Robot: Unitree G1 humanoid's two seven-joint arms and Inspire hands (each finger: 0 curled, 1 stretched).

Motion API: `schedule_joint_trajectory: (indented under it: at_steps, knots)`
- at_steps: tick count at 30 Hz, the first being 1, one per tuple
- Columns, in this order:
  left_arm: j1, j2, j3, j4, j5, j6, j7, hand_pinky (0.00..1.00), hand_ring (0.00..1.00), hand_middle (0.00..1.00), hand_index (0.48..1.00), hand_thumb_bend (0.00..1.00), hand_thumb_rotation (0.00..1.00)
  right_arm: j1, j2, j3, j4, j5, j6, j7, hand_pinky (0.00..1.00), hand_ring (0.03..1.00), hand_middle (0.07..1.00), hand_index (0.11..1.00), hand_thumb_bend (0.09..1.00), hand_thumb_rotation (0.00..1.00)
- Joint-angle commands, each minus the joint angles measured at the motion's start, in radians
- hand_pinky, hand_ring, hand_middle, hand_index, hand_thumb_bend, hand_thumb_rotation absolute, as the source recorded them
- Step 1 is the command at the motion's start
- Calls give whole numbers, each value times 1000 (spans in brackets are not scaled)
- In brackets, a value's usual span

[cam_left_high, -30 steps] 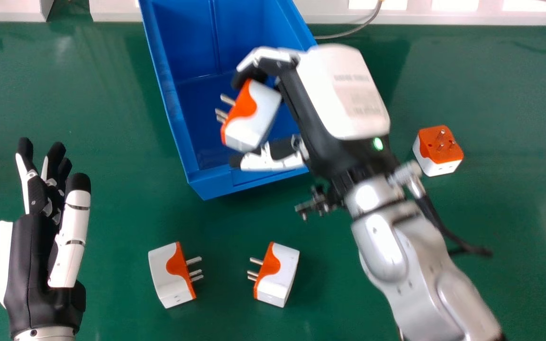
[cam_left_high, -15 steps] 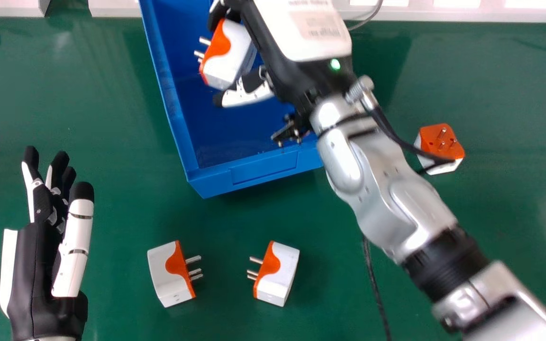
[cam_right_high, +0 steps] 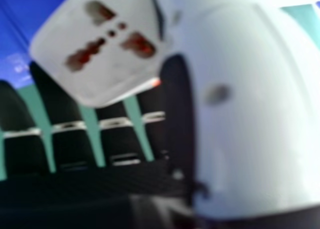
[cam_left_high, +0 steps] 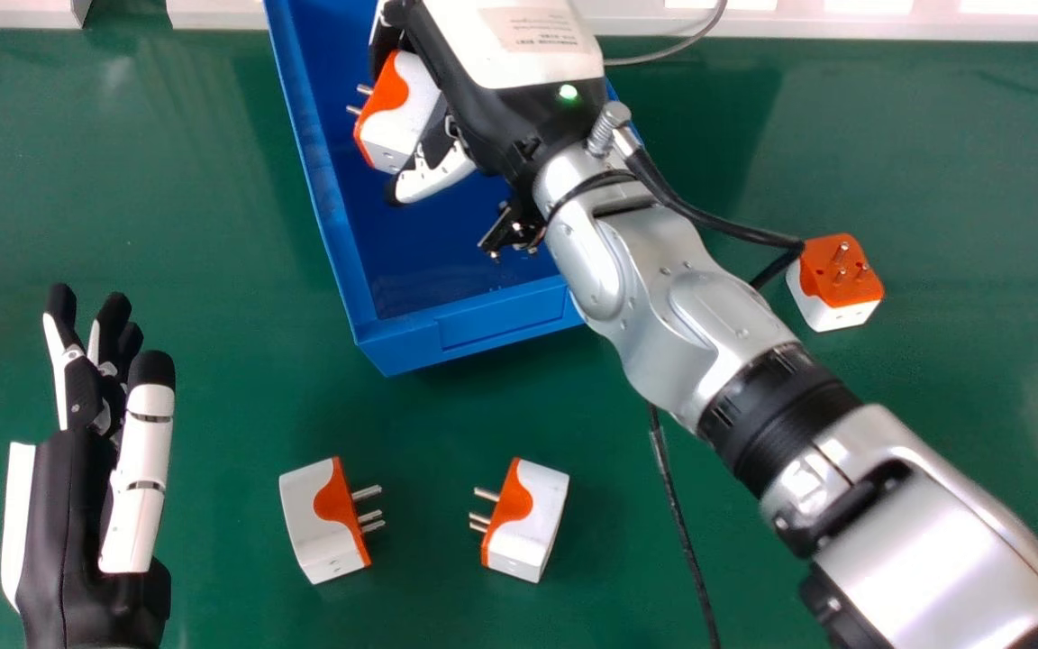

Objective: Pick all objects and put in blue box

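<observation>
The right hand [cam_left_high: 501, 59] is above the blue box [cam_left_high: 503, 312], and it grasps one white and orange plug [cam_left_high: 406, 113] between the thumb [cam_left_high: 436, 177] and the fingers. This plug is inside the outline of the box, tilted, with its metal pins toward the left. If it touches the box, I cannot tell. From the camera at the right hand, I see the face with the socket holes, and the thumb is close beside it.

The left hand [cam_left_high: 59, 514] is at the left side, over the green table [cam_left_high: 213, 388] – its fingers are released and almost straight, and they hold nothing.

Three other plugs are on the table, outside the box. Two lie on the near side of the box: the left plug [cam_left_high: 314, 523] and the middle plug [cam_left_high: 532, 527], apart from each other, with the pins of each one pointing to the other. The right plug [cam_left_high: 834, 293] is well to the right of the box, pins up. A black cable [cam_left_high: 726, 223] from the right wrist passes at its edge – whether they touch, I cannot say.
</observation>
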Motion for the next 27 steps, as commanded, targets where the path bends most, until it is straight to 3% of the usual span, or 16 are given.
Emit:
schedule_joint_trajectory:
  at_steps: [1, 5, 9, 13, 16, 17, 19, 20, 22, 24, 27]
  knots:
    - [13, -6, -4, -34, 3, -20, 2, 1000, 999, 994, 985, 396, 756, -71, 17, 7, 27, 14, -23, -24, 300, 453, 570, 497, 489, 0]
    - [22, -9, -7, -37, 20, -25, 15, 1000, 994, 988, 978, 379, 764, -94, 31, 32, 84, 5, -21, -46, 299, 447, 563, 497, 490, 0]
    - [26, -15, -8, -32, 13, -37, 13, 1000, 993, 988, 975, 374, 767, -98, 43, 32, 113, 21, -24, -62, 294, 440, 555, 501, 491, 0]
    - [32, -15, -10, -41, 3, -27, 7, 1000, 995, 987, 977, 375, 766, -103, 64, 27, 131, 42, 18, -43, 292, 435, 545, 517, 491, 0]
    - [32, -14, -9, -40, 4, -29, 5, 1000, 999, 991, 983, 376, 759, -99, 71, 71, 137, -6, 65, -104, 296, 444, 561, 529, 489, 0]
    - [30, -13, -8, -39, 9, -29, 7, 1000, 998, 990, 980, 377, 757, -96, 71, 78, 135, -10, 67, -110, 349, 529, 629, 517, 484, 0]
    - [27, -12, -8, -39, 15, -26, 11, 1000, 998, 991, 982, 380, 769, -94, 69, 82, 126, -3, 67, -97, 424, 710, 776, 713, 448, 0]
    - [24, -12, -8, -38, 17, -26, 12, 1000, 998, 992, 983, 386, 772, -93, 68, 81, 121, 2, 65, -89, 562, 774, 831, 777, 472, 0]
    - [20, -11, -10, -36, 10, -24, 7, 1000, 999, 992, 981, 391, 775, -92, 63, 82, 109, 5, 64, -79, 689, 838, 891, 843, 482, 0]
    - [19, -12, -10, -37, 2, -22, 4, 1000, 1000, 997, 986, 380, 774, -91, 58, 91, 101, -3, 70, -74, 714, 864, 923, 874, 493, 0]
    - [16, -11, -8, -34, 22, -27, 15, 1000, 996, 991, 980, 375, 772, -89, 50, 103, 91, -10, 86, -61, 740, 886, 941, 883, 517, 0]
